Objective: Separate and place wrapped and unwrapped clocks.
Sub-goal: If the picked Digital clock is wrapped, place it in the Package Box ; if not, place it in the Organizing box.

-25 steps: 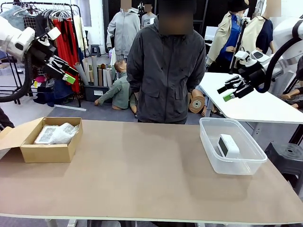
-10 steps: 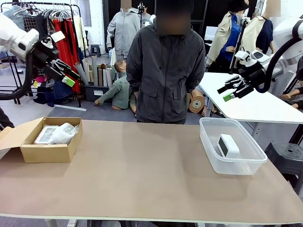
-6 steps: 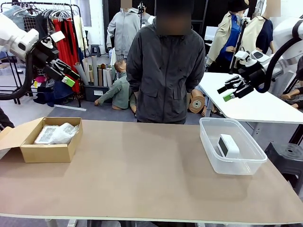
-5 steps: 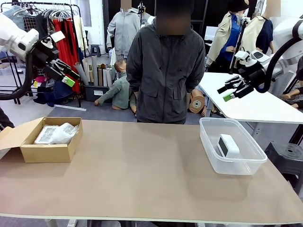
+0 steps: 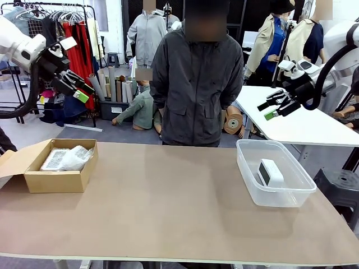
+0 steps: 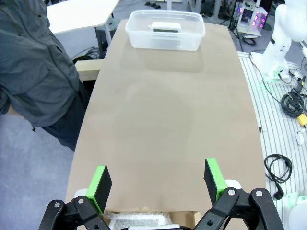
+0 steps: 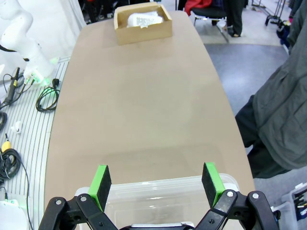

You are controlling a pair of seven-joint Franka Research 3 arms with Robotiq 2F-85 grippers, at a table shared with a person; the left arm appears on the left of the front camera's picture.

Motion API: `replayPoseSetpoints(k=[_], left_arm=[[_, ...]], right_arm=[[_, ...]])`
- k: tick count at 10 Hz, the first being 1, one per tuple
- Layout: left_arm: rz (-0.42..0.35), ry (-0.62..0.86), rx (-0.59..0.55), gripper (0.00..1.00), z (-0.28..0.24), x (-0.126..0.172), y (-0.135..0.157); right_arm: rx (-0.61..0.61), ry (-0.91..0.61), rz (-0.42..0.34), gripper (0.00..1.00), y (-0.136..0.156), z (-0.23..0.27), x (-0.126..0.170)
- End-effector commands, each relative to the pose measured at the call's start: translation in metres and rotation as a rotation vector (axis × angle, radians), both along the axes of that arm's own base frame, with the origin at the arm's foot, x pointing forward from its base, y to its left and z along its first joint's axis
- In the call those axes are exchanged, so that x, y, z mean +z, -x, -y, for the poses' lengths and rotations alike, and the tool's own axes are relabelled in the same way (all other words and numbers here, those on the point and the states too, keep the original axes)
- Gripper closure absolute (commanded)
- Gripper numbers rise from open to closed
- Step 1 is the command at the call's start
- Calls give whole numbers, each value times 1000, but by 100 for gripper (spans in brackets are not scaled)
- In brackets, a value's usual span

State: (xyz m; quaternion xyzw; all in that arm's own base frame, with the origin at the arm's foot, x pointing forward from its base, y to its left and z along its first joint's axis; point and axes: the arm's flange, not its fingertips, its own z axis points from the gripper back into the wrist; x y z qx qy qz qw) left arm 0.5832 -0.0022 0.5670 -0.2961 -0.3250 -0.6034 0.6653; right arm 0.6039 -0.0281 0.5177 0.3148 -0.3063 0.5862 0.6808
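Observation:
Two wrapped clocks (image 5: 67,158) in crinkly clear plastic lie inside the brown cardboard box (image 5: 56,180) at the table's left; the right wrist view has them as a white bundle (image 7: 142,19) far off. The bare white clock (image 5: 271,172) lies in the clear plastic tub (image 5: 273,196) at the right, also seen as the white clock (image 6: 166,28) in the left wrist view. My left gripper (image 5: 80,85) hangs open high above the box, nothing between its fingers. My right gripper (image 5: 268,110) hangs open above the tub, holding nothing.
A person in a dark jacket (image 5: 193,78) stands at the table's far edge, arms down. The brown tabletop (image 5: 168,202) stretches bare between box and tub. A white table (image 5: 291,120) stands behind at the right, a clothes rack (image 5: 76,33) at the back left.
Over the last second nothing has visibly changed; before that the left gripper dropped slightly. The right arm, the clocks and the person stay still.

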Motion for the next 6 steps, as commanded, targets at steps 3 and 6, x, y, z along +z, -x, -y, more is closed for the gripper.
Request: replayPoseSetpoints(k=[3, 6], left_arm=[[14, -1, -7, 0, -1, 0, 2], [14, -1, -7, 0, -1, 0, 2]], right_arm=[[-9, 5, 11, 0, 1, -2, 1], [-9, 5, 11, 0, 1, -2, 1]])
